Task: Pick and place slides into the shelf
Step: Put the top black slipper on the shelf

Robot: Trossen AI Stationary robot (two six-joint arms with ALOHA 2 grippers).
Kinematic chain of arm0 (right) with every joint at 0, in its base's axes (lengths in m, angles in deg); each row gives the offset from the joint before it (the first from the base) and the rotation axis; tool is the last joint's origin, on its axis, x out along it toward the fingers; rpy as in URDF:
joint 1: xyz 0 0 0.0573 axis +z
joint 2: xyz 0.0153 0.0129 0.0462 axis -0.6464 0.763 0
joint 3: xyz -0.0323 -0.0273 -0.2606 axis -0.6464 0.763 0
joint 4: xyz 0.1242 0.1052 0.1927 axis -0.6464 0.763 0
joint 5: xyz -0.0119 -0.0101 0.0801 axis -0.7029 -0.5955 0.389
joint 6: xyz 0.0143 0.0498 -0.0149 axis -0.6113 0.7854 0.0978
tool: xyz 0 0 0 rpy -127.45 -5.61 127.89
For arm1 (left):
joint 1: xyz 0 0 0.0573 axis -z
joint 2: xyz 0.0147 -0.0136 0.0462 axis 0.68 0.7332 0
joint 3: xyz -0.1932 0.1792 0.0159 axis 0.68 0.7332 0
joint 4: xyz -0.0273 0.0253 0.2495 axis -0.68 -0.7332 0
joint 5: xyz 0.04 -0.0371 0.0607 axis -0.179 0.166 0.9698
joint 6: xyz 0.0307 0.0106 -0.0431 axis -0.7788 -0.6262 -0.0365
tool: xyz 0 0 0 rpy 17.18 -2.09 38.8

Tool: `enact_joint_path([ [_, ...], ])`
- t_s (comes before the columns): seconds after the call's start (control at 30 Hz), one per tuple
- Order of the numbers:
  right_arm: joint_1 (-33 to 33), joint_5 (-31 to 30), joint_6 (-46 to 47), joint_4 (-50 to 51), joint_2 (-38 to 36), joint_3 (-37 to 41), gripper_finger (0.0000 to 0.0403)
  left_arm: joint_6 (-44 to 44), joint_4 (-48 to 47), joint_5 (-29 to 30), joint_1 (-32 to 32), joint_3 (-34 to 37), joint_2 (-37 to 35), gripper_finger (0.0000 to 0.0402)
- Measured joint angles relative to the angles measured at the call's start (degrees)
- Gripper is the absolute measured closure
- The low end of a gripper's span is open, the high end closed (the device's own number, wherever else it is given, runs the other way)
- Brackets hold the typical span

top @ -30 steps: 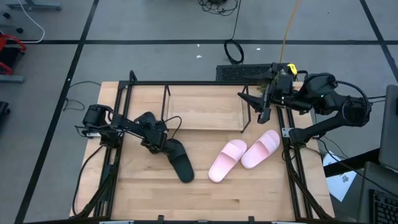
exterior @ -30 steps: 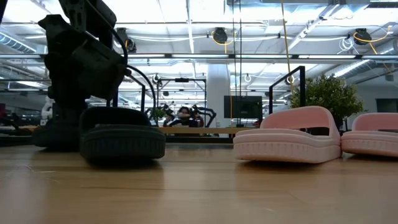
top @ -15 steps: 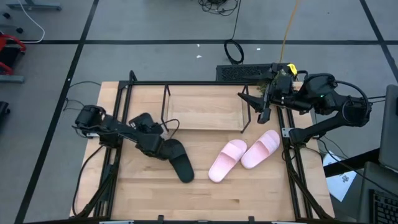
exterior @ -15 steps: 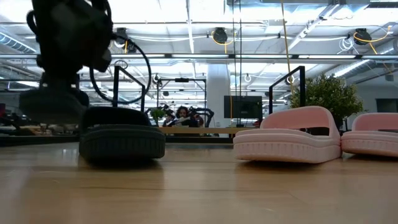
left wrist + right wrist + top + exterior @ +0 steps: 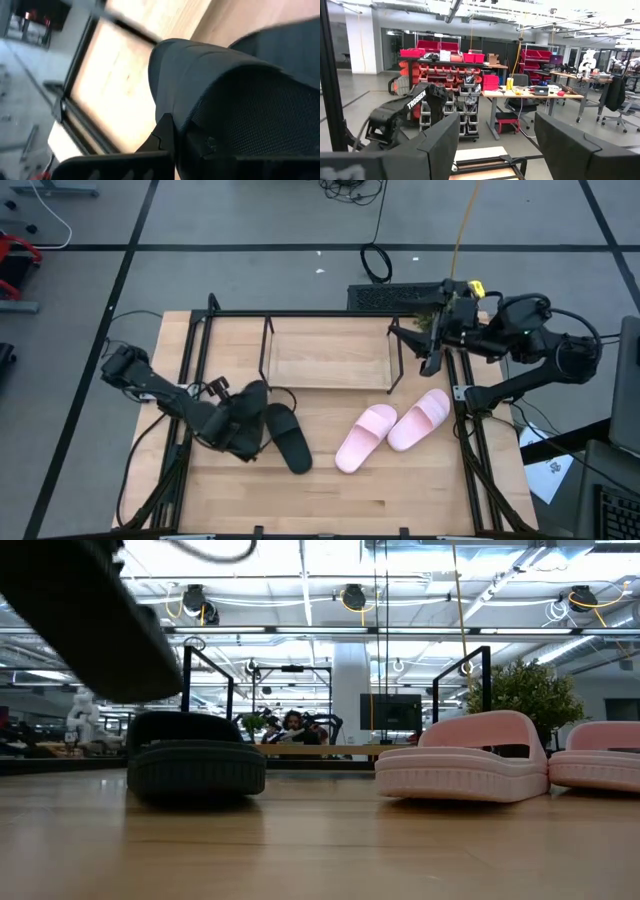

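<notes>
Two pale pink slides lie side by side on their soles on the tabletop, right of centre. One black slide rests on its sole left of them, also seen in the low view. A second black slide hangs in the air at the left, with my left gripper shut on it. The shelf, a black rod rack with a light board, stands at the far middle. My right gripper is raised by the shelf's right end, open, holding nothing. My left gripper is shut on the second black slide, coming at it slanting down from the table's left side. One finger lies against its dark textured surface; which part that is, I cannot tell. The slide is lifted clear and tilted.
Black rails run along the table's left and right sides. Bare wood lies in front of the slides toward the near edge. A cable and a black box sit on the floor behind the shelf.
My left gripper has risen and drawn back toward the table's near-left, tipping further from straight down. The black slide in it has gone up from the tabletop and now hangs clear and tilted. The other black slide and both pink ones have stayed put.
</notes>
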Motion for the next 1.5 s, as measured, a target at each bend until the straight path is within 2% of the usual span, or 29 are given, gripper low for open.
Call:
enact_joint_path([
  [0.17,0.00,-0.07,1.55,-0.01,-1.16,0.00,0.0156,-5.50,0.28,7.60,0.89,-11.41,-0.01,0.0401],
  [0.3,0.00,-0.13,1.68,0.01,-1.97,0.00,0.0156,-12.80,0.37,16.18,0.13,-20.52,-0.07,0.0401],
  [0.5,0.00,-0.15,1.68,0.01,-2.33,0.00,0.0156,-26.23,2.48,25.91,-6.93,-26.34,-0.07,0.0401],
  [0.57,0.00,-0.34,1.62,0.01,-2.29,0.00,0.0156,-34.33,6.99,26.60,-11.18,-26.43,-0.07,0.0401],
  [0.8,-0.03,-8.03,1.28,0.04,-2.32,0.00,0.0156,-60.94,29.49,25.30,-26.02,-26.43,2.23,0.0402],
  [0.9,-0.01,-10.17,1.22,0.03,-2.61,0.00,0.0156,-71.48,34.77,26.48,-30.18,-26.43,3.73,0.0402],
  [1.0,-0.02,-11.80,1.22,0.07,-2.92,0.00,0.0156,-77.88,37.13,26.56,-33.62,-26.45,5.98,0.0402],
  [1.17,-0.02,-14.45,-0.68,0.56,-3.22,0.00,0.0156,-79.83,34.08,22.83,-37.51,-26.43,9.79,0.0402],
  [1.3,0.00,-17.71,-2.35,0.64,-3.20,0.00,0.0156,-73.43,27.27,21.01,-39.38,-26.43,12.87,0.0402],
  [1.4,-0.02,-18.29,-3.18,0.84,-3.20,0.00,0.0156,-66.87,21.70,18.04,-40.54,-26.40,14.75,0.0402],
  [1.5,-0.01,-18.25,-3.31,0.82,-3.20,0.00,0.0156,-64.19,18.63,18.36,-40.76,-26.40,16.72,0.0402],
])
